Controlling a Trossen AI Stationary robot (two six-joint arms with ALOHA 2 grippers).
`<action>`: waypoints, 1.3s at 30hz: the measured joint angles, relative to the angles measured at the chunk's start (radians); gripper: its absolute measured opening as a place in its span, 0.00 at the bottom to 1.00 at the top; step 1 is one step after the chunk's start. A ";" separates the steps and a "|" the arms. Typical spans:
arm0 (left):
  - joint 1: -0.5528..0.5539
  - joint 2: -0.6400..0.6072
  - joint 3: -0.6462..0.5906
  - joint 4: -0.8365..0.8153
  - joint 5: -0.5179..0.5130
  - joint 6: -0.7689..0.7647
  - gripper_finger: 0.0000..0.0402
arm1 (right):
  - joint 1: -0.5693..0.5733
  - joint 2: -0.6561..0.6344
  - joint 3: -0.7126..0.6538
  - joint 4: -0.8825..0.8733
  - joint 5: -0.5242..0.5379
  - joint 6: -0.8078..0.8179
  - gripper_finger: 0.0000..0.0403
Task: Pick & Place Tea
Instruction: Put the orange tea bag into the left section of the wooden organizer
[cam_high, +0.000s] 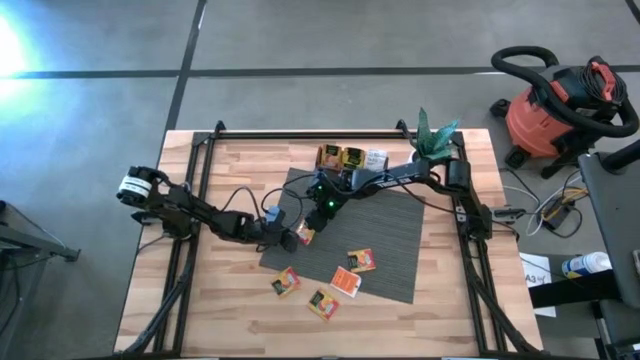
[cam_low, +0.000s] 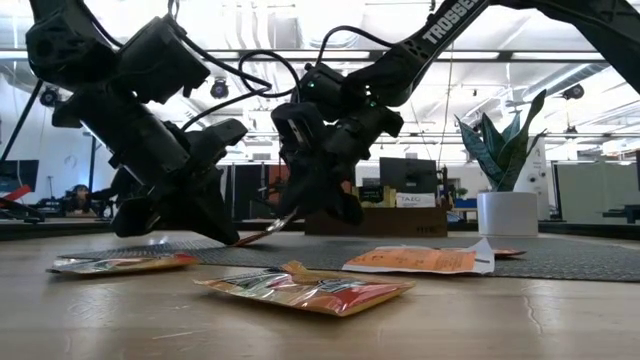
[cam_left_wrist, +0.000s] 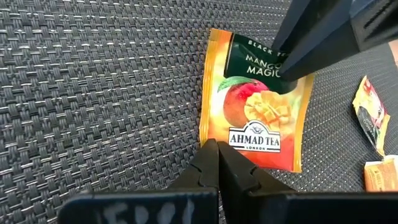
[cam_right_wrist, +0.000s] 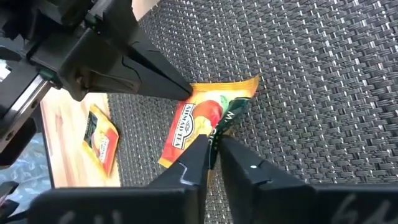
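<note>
Light wooden bench (cam_high: 200, 300), largely bare around the grey ribbed mat (cam_high: 400, 250) at its middle, with open wood left and front of the mat. Dark wooden tray (cam_high: 350, 157) with upright sachets just past the mat's far edge, a potted plant (cam_high: 435, 135) to the right of it. Left arm stretched low from the bench's left side, right arm reaching in from the far right, both meeting over the mat's left part. Mango tea sachet (cam_left_wrist: 258, 118) caught between both sets of fingers: left gripper (cam_left_wrist: 217, 163) closed tight with its tip at one short edge, right gripper (cam_right_wrist: 214, 144) narrowed onto the opposite dark-printed edge, that edge curled up off the mat. In the low view, sachet hanging tilted between the two grippers, one end low near the mat. Four loose sachets (cam_high: 330, 285) well apart from the fingers, toward the bench's front: two on the mat's front edge, two on bare wood.
</note>
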 joint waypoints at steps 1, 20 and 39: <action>0.000 0.000 0.000 0.004 0.000 0.000 0.00 | 0.000 0.000 0.000 0.000 0.000 -0.002 0.09; -0.002 -0.250 0.082 0.018 -0.080 0.135 0.00 | -0.094 -0.278 0.004 -0.200 0.348 -0.358 0.02; -0.002 -0.271 0.082 0.018 -0.102 0.114 0.00 | -0.325 -0.261 0.046 -0.194 0.381 -0.714 0.02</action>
